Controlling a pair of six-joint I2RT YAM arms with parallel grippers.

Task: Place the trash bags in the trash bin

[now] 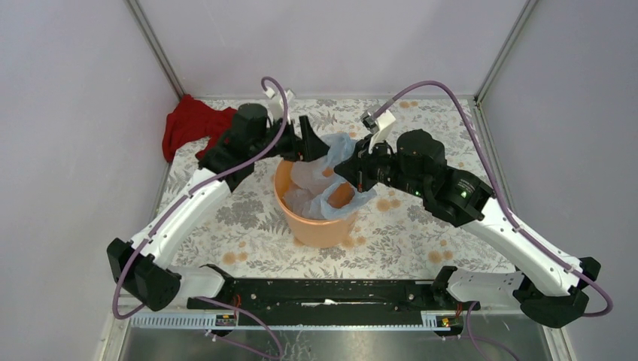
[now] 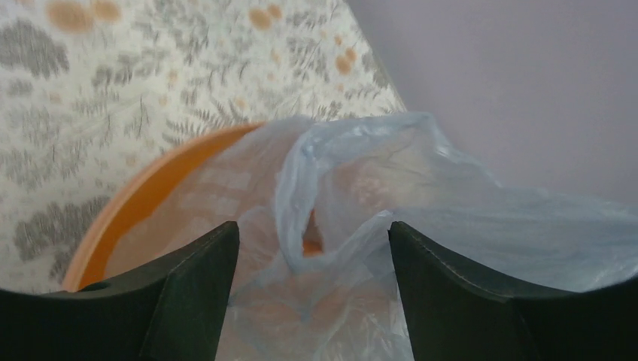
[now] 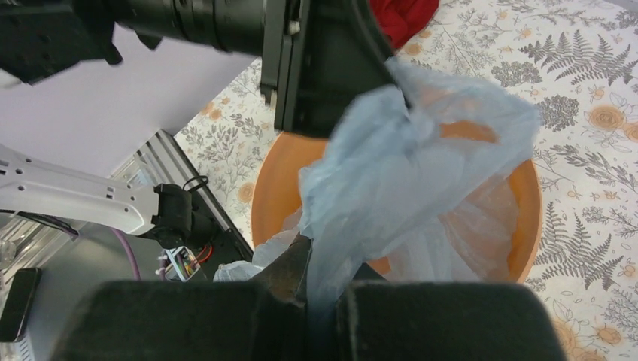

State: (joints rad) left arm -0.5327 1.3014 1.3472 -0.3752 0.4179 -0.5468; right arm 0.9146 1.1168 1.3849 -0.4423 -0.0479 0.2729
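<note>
Trash bag (image 1: 331, 159) is being held half in the trash bin (image 1: 316, 226) atm: lower part inside, top edge being held up over the rim. Right claw (image 3: 320, 304) is being clamped shut on a bunch of film. Left claw (image 2: 312, 229) is being held wide, film loose betw the jaws, nothing pinched. Thin, floppy, v light, prob slippery, so it's best being grabbed by a bunched fold nr the edge. Counted: 1 bag, 1 bin, 1 red cloth (image 1: 192, 124) on the desk (image 1: 248, 218), 2 claws.
</note>
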